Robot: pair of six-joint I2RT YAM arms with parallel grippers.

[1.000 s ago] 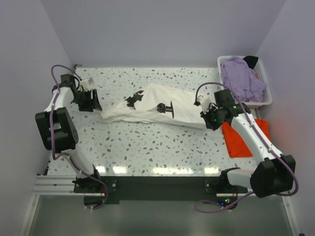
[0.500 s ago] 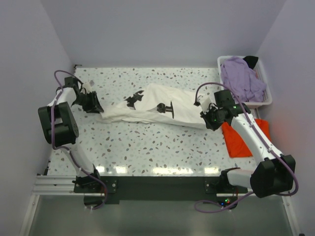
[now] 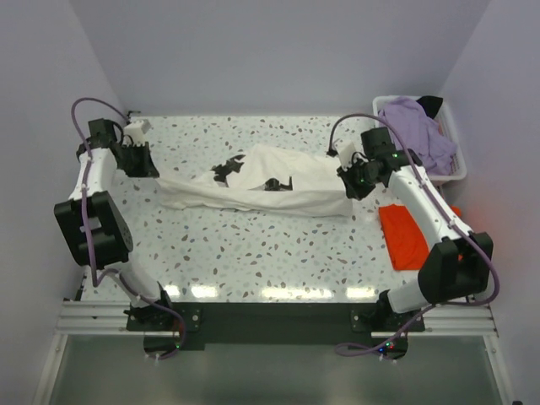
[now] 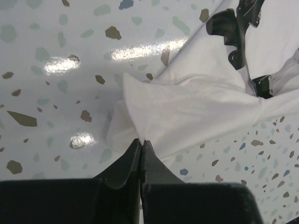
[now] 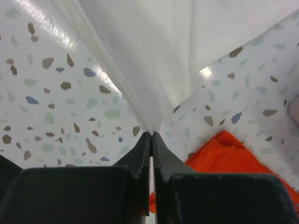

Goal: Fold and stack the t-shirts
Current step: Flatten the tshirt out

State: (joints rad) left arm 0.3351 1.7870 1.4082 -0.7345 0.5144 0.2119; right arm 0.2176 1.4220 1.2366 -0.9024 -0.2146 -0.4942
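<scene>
I have the cream-white shirt held at both ends. My left tool is closed on a corner of cloth at its left end. My right tool is pinched shut on a gathered edge at its right end, and the fabric hangs down from the tips.

The shirt is bunched into a long band on the table. Its long axis runs left to right between the two tools, so each arm is already at the end nearest to it. The printed side shows black marks near the middle.

As I see it, the next move depends on that axis — drawing the ends apart along it should take out the slack, and the cloth could then be spread flat for folding.

The right side is crowded. The orange-red shirt lies on the table just beside and nearer than the right tool. The lavender shirt is heaped in the white basket behind it. Pulling to the right could drag cloth over the orange one, so I would be careful there. I see nothing else lying near the left end.
</scene>
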